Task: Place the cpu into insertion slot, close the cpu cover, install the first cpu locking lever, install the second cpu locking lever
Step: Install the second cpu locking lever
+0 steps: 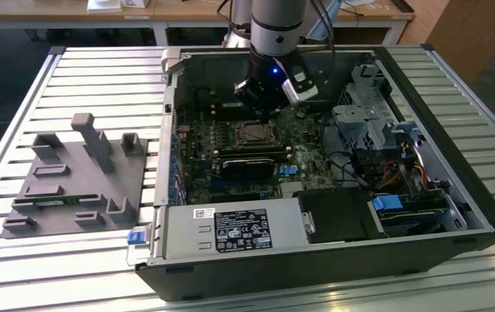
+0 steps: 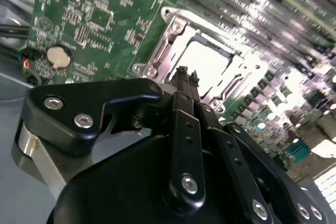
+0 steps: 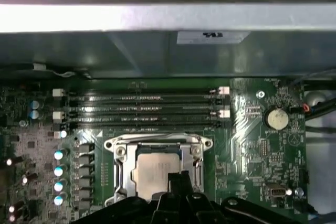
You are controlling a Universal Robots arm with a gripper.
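Black linkages of the gripper [image 2: 185, 73] fill the foreground of the second wrist view, its jaws drawn together with nothing between them, tips just above the thin silvery metal cpu cover [image 2: 173, 40] framing the flat silver-grey square cpu [image 2: 210, 64]. In the first wrist view, the cpu [image 3: 152, 174] sits in the insertion slot [image 3: 122, 174] beneath long black memory slots [image 3: 142, 109]. In the exterior view, the gripper [image 1: 263, 104] hangs inside the open black computer case [image 1: 317, 266] on the slatted tabletop [image 1: 57, 266].

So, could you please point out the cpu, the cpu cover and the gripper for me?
cpu [image 3: 153, 174]: first wrist view, its silver top.
cpu cover [image 3: 122, 167]: first wrist view, frame's side bar.
gripper [image 2: 185, 73]: second wrist view, between its fingertips.
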